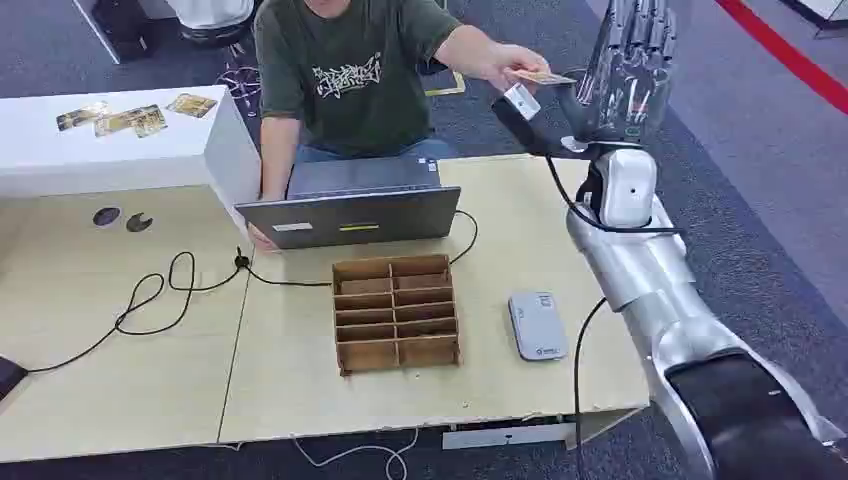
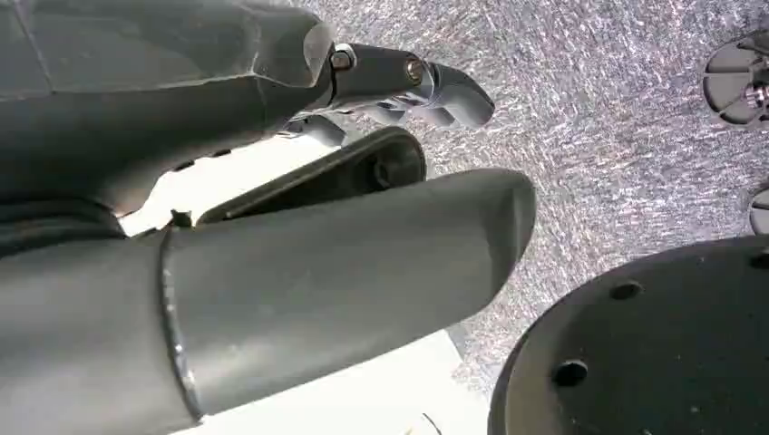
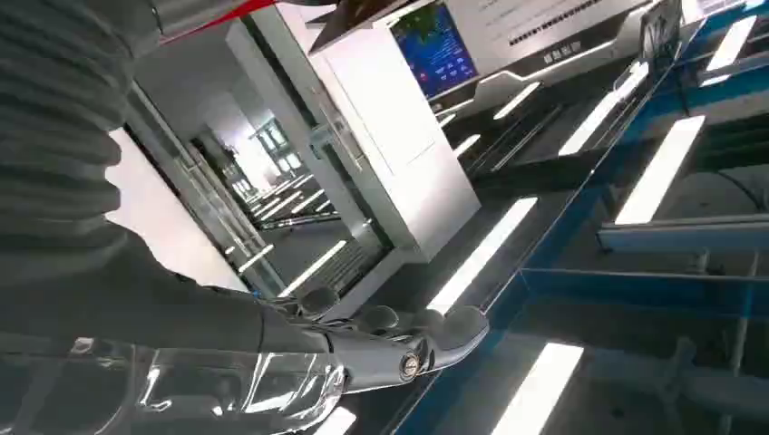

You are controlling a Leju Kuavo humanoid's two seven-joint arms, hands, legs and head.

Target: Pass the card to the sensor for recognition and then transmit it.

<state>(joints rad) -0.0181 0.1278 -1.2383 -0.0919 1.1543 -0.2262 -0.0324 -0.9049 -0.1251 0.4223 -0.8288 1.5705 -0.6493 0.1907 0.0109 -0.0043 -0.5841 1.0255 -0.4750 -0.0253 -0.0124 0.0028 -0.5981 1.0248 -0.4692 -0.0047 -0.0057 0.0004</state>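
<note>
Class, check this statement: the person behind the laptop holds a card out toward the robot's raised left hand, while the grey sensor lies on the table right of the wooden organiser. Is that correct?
Not quite. In the head view the card is offered to the raised right hand, not the left. The rest holds: the person sits behind the laptop, and the sensor lies right of the wooden organiser.

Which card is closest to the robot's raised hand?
The card held out in the person's hand, right beside the right hand. The other cards lie on the white box far left.

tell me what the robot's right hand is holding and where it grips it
Nothing: the right hand is raised with fingers spread, and the person's hand holds the card by one end.
</note>
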